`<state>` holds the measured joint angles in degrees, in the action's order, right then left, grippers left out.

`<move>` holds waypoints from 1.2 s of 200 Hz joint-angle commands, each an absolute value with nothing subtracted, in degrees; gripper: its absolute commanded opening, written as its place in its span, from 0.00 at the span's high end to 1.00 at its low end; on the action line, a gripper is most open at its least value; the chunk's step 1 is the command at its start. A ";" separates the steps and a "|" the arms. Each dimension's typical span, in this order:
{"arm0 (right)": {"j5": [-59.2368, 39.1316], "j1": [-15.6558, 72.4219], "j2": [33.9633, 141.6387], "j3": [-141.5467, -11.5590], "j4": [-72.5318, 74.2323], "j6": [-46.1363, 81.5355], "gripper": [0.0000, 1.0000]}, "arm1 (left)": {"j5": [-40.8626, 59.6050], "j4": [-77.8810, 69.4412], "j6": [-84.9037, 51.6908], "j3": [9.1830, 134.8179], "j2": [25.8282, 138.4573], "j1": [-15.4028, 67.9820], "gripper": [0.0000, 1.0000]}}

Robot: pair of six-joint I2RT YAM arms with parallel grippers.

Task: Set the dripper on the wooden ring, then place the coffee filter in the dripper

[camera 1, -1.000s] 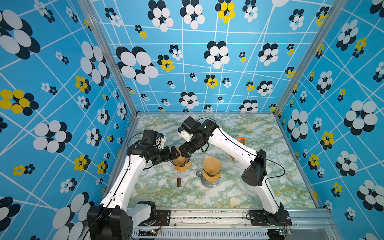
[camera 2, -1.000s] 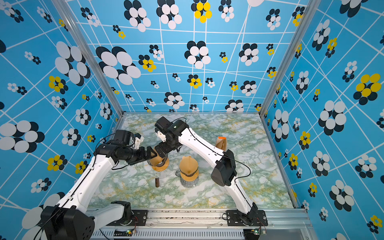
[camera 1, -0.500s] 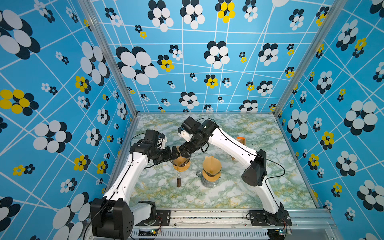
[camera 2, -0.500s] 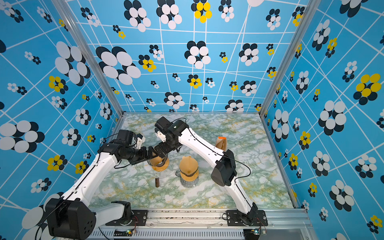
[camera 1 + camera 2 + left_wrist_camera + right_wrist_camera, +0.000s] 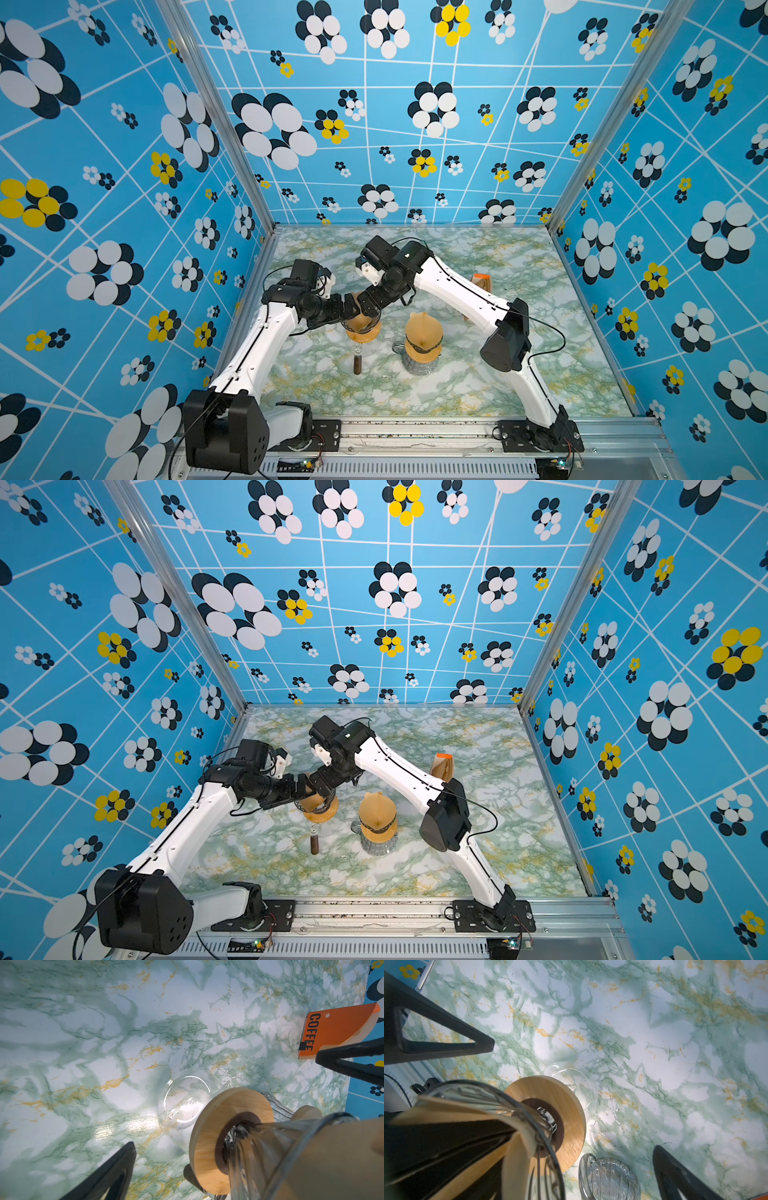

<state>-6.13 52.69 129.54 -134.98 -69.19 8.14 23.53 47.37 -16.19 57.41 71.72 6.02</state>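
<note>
The dripper (image 5: 362,329) (image 5: 318,809) is a glass cone on a round wooden collar (image 5: 209,1142) (image 5: 566,1105), standing on a clear glass cup (image 5: 185,1101). A tan paper coffee filter (image 5: 332,1157) (image 5: 517,1167) sits inside the cone, and its inside looks dark in the right wrist view. My left gripper (image 5: 353,309) (image 5: 225,1101) and right gripper (image 5: 369,305) (image 5: 574,1095) meet just above the dripper's rim from opposite sides. Both are wide open, with their fingers spread past the cone and gripping nothing.
A second tan filter cone (image 5: 423,336) (image 5: 377,816) stands on a ribbed glass server (image 5: 610,1180) just right of the dripper. An orange "COFFEE" filter box (image 5: 336,1028) (image 5: 482,282) stands further back right. A short brown handle (image 5: 357,365) pokes out in front of the dripper.
My left arm has edged slightly toward the dripper. The right arm has hardly moved. Both grippers stay wide open.
</note>
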 commanded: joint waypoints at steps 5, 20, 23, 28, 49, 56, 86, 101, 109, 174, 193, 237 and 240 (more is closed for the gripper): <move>-4.97 52.47 131.04 -134.82 -69.74 8.53 0.01 | 21.26 48.92 -14.28 57.18 72.59 6.63 0.01; -5.00 52.43 131.30 -134.78 -69.70 8.78 0.01 | 20.60 49.13 -14.14 57.22 72.98 7.01 0.01; -5.00 52.47 131.32 -134.82 -69.70 8.81 0.01 | 20.49 49.13 -14.10 57.15 73.02 7.09 0.01; -4.93 52.45 131.47 -134.82 -69.76 8.83 0.01 | 20.23 49.07 -14.13 57.13 73.15 7.25 0.01; -4.92 52.44 131.75 -134.82 -69.65 8.95 0.01 | 19.39 48.80 -14.23 56.99 73.39 7.95 0.01; -4.86 52.47 131.89 -134.82 -69.78 8.97 0.01 | 19.25 48.75 -14.24 56.96 73.55 8.02 0.01; -4.58 52.47 132.52 -134.91 -70.13 8.96 0.01 | 18.75 48.57 -14.33 56.92 73.97 8.27 0.01; -3.67 52.47 132.79 -134.89 -70.49 8.92 0.01 | 18.73 48.46 -14.46 56.81 74.09 8.33 0.01; -3.31 52.47 132.89 -134.98 -70.80 8.91 0.01 | 18.72 48.45 -14.58 56.75 74.18 8.42 0.01; -5.67 52.47 132.89 -135.86 -70.76 9.60 0.01 | 17.16 48.90 -14.69 57.08 74.67 9.67 0.01; -8.41 52.47 133.15 -137.21 -70.59 10.66 0.01 | 16.71 49.02 -15.02 57.14 74.59 10.36 0.01; -9.36 52.42 134.00 -140.37 -71.92 14.11 0.01 | 15.92 49.43 -15.64 57.13 73.26 11.23 0.01; -9.32 52.46 134.25 -140.67 -72.30 14.33 0.01 | 15.84 49.52 -15.71 57.13 73.17 11.23 0.01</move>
